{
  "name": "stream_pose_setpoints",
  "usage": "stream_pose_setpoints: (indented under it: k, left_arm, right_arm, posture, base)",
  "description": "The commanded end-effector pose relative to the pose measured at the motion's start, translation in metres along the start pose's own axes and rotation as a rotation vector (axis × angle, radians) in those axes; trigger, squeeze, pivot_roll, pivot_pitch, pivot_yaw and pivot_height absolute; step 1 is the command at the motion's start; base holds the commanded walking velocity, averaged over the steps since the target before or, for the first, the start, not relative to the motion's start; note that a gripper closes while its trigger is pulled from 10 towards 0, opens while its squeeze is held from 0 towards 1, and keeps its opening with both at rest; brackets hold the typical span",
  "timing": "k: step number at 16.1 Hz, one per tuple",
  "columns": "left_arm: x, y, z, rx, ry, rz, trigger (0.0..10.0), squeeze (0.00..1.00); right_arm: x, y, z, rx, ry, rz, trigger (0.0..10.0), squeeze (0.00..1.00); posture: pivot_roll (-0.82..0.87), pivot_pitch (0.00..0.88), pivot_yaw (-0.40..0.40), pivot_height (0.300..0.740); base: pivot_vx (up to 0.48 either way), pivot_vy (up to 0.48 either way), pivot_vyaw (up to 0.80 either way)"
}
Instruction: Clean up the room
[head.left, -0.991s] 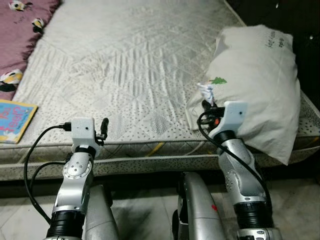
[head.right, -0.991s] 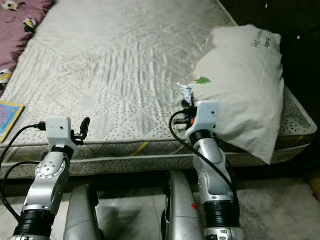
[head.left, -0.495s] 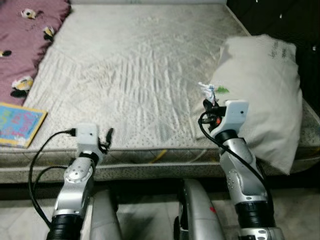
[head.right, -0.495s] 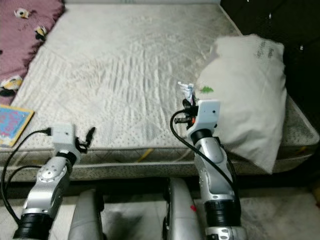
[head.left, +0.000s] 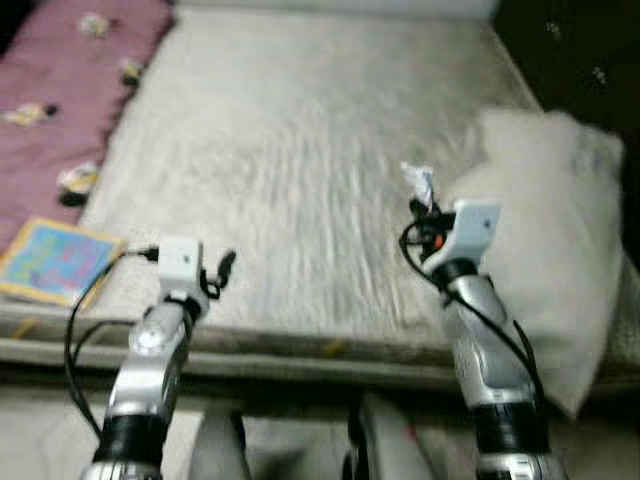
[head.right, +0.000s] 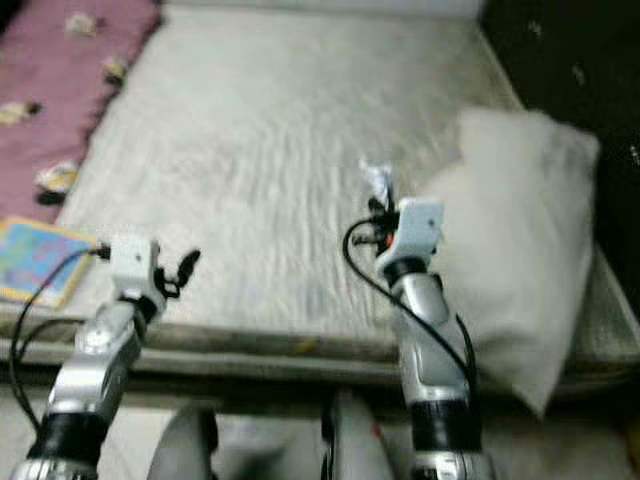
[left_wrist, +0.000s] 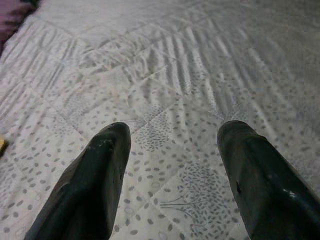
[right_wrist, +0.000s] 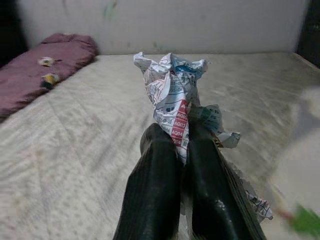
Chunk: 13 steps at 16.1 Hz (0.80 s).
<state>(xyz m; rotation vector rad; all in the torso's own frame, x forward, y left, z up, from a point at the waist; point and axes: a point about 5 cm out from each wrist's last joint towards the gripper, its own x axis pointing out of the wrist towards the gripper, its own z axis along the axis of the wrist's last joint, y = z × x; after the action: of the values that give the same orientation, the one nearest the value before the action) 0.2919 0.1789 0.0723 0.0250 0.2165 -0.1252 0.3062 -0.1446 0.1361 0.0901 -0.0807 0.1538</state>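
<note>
A crumpled printed paper wrapper sticks up from between the black fingers of my right gripper, which is shut on it. That gripper hovers above the bare quilted mattress, just left of a white pillow. My left gripper stands open over the mattress's near edge, with its two fingers apart above the dotted fabric and nothing between them.
A maroon blanket with small animal prints lies along the mattress's left side. A colourful picture book rests at the near left corner. The pillow overhangs the mattress's right front corner. A dark panel stands beyond the right edge.
The whole picture has shifted and blurred, so the camera has moved. Both grippers have moved higher, the right one still gripping the wrapper.
</note>
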Motion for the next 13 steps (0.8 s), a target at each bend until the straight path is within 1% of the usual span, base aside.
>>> stream_pose_setpoints:
  k: [1, 2, 3, 4, 6, 7, 8, 9, 10, 11, 13]
  left_arm:
    - [-0.002, 0.0, -0.002, -0.011, 0.008, -0.008, 10.0, 0.0]
    - [-0.002, -0.003, -0.001, -0.015, 0.001, -0.017, 10.0, 0.0]
    - [-0.003, -0.003, -0.001, 0.003, -0.007, -0.019, 10.0, 0.0]
    - [-0.003, -0.003, 0.001, 0.013, -0.025, -0.014, 10.0, 0.0]
    - [-0.003, 0.0, 0.0, 0.025, -0.026, 0.024, 10.0, 0.0]
    - [-0.004, 0.003, 0.002, 0.054, -0.048, 0.052, 10.0, 0.0]
    - [-0.004, 0.004, 0.003, 0.08, -0.049, 0.06, 10.0, 0.0]
    - [-0.004, 0.007, -0.001, 0.054, -0.024, 0.08, 10.0, 0.0]
    - [-0.004, 0.006, -0.004, 0.023, -0.003, 0.075, 10.0, 0.0]
    - [-0.004, 0.006, -0.006, 0.013, 0.007, 0.069, 10.0, 0.0]
    - [-0.004, -0.001, -0.007, 0.0, 0.011, 0.036, 10.0, 0.0]
  right_arm:
    - [0.0, -0.001, 0.001, 0.001, 0.001, -0.007, 10.0, 0.0]
    - [0.0, -0.002, 0.001, -0.002, 0.001, -0.008, 10.0, 0.0]
    - [0.0, -0.002, 0.002, -0.003, 0.0, -0.009, 10.0, 0.0]
    - [0.0, -0.002, 0.002, -0.01, 0.001, -0.006, 10.0, 0.0]
    - [0.001, -0.002, 0.0, -0.013, 0.007, -0.001, 10.0, 0.0]
    - [0.0, -0.002, 0.0, -0.014, 0.008, 0.001, 10.0, 0.0]
    - [0.0, -0.002, 0.0, -0.014, 0.01, 0.002, 10.0, 0.0]
    - [0.0, -0.003, -0.001, -0.018, 0.011, 0.004, 10.0, 0.0]
    - [-0.001, -0.003, -0.001, -0.021, 0.013, 0.003, 10.0, 0.0]
    - [-0.001, -0.004, -0.001, -0.023, 0.013, 0.003, 10.0, 0.0]
    - [-0.001, -0.005, -0.001, -0.029, 0.016, -0.001, 10.0, 0.0]
  posture:
    - [0.02, 0.052, -0.033, 0.715]
    - [0.02, 0.052, -0.033, 0.729]
    - [0.02, 0.052, -0.033, 0.739]
    - [0.01, 0.047, -0.036, 0.74]
    - [0.02, 0.046, -0.036, 0.74]
    - [0.01, 0.044, -0.036, 0.74]
    - [0.01, 0.043, -0.034, 0.74]
    - [0.01, 0.041, -0.036, 0.74]
    - [0.01, 0.041, -0.036, 0.74]
    - [0.01, 0.041, -0.036, 0.74]
    - [0.01, 0.043, -0.036, 0.74]
  base:
    - [0.0, 0.0, 0.0]
    - [0.0, 0.0, 0.0]
    - [0.0, 0.0, 0.0]
    - [0.0, 0.0, 0.0]
    - [0.0, 0.0, 0.0]
    - [0.0, 0.0, 0.0]
    - [0.0, 0.0, 0.0]
    - [0.0, 0.0, 0.0]
    - [0.0, 0.0, 0.0]
    - [0.0, 0.0, 0.0]
    - [0.0, 0.0, 0.0]
